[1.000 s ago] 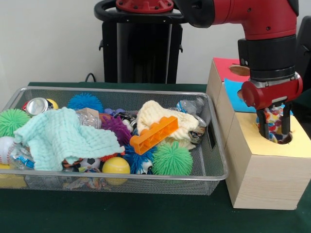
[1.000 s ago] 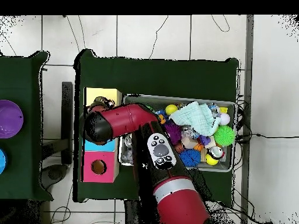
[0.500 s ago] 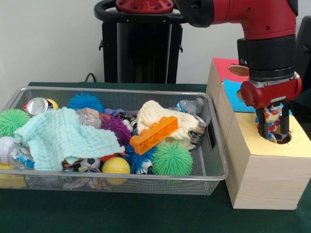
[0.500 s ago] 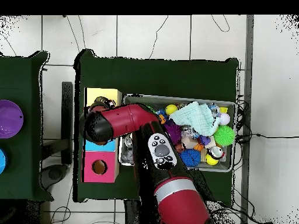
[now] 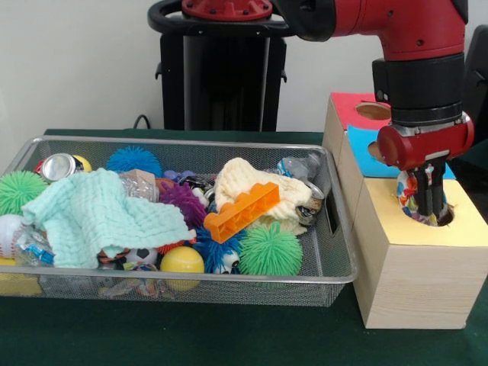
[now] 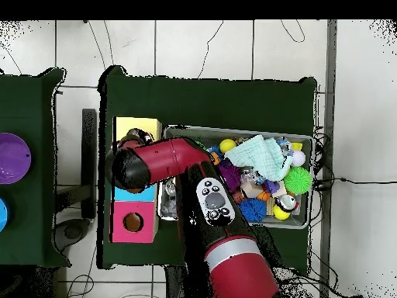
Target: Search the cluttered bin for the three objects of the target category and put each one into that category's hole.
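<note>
Yellow-topped wooden box (image 5: 415, 252) is standing just beside the wire bin (image 5: 339, 252), and over its hole (image 5: 436, 216) the gripper (image 5: 428, 202) is hanging, jaws clenched on a multicoloured speckled object (image 5: 407, 192) at the hole's rim.

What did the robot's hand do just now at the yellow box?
The hand closed up over the yellow box's hole; its fingers were apart before and are now together, with the colorful thing showing beside them. The bin and its toys did not move.
</note>
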### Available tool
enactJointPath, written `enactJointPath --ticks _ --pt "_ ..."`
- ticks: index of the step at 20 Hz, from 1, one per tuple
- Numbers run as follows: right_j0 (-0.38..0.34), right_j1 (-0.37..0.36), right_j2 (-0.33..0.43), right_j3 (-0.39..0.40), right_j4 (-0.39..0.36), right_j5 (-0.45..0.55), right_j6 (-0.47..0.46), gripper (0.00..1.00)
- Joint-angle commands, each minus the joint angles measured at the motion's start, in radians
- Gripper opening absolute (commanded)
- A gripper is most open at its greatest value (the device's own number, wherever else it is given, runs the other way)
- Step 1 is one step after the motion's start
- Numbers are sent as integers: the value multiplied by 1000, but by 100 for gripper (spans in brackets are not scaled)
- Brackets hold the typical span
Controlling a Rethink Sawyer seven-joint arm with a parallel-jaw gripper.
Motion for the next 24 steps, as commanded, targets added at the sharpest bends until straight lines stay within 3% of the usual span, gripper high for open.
enactJointPath --ticks 1,12,20,21,24 --pt "-24 -3 8 47 -43 43 22 0" --pt "-50 -62 32 92 -37 68 -4 0" --pt "-24 -48 3 59 -39 89 11 0" --pt "-24 -48 2 58 -38 93 10 100" --pt "-21 -46 -2 55 -39 97 12 100"
